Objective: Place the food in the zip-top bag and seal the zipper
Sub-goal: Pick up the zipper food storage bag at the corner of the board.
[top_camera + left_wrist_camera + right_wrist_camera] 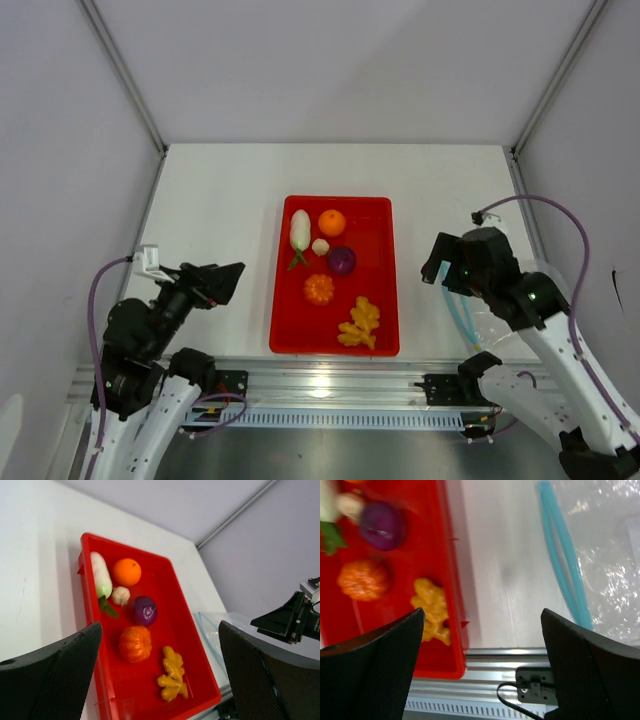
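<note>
Six toy produce pieces [341, 261] in centre red tray [372, 240], zip-top bag [610, 570] at right, left gripper [160, 627] and right gripper [482, 612] gaping wide, empty.

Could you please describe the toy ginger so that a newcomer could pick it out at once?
Start at the red tray in the middle of the white table. The ginger lies in the tray's near right corner, seen from the robot. It is the only yellow piece, knobbly and branching where the pumpkin and onion beside it are round.
</note>
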### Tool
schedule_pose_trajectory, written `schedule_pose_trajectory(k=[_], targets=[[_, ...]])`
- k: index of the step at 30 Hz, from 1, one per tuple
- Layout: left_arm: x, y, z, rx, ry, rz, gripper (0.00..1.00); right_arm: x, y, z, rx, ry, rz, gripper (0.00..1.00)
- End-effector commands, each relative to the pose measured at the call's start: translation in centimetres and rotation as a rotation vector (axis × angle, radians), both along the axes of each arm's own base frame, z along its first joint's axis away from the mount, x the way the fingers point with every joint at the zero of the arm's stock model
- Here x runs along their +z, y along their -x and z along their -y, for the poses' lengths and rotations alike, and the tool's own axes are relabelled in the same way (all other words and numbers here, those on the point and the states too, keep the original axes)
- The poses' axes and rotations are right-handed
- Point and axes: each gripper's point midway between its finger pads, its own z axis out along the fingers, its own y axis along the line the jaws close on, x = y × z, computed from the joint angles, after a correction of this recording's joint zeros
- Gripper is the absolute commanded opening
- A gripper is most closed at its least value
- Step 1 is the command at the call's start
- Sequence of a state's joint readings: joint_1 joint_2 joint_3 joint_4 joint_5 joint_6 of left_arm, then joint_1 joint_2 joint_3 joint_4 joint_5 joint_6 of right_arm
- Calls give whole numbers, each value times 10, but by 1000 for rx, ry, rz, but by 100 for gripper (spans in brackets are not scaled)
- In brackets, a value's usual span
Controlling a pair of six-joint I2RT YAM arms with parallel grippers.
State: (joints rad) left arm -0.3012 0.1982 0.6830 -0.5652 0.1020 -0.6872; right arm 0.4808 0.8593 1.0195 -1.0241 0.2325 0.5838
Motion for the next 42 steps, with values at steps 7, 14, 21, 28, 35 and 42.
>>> schedule_pose_trajectory(k=[7,14,21,28,35,42], targets=[[-1,-4,1,-8,-40,-33,99,-4,-9,27,-83,109,-73,99],[-17,-3,10,-50,-33,-125,99,-34,-33,60,-150,354,-267,100],[-21,-3,23,-138,-72,-162,100,-75,-41,66,-188,464,-406,99],[-12,0,26,-164,-58,-92,99,-101,-50,80,-247,647,-492,99],[-13,1,30,-195,-68,-90,99,-114,-59,105,-308,875,-554,98],[-15,2,32,-211,-76,-88,100,-116,-65,118,-336,1049,-565,63]])
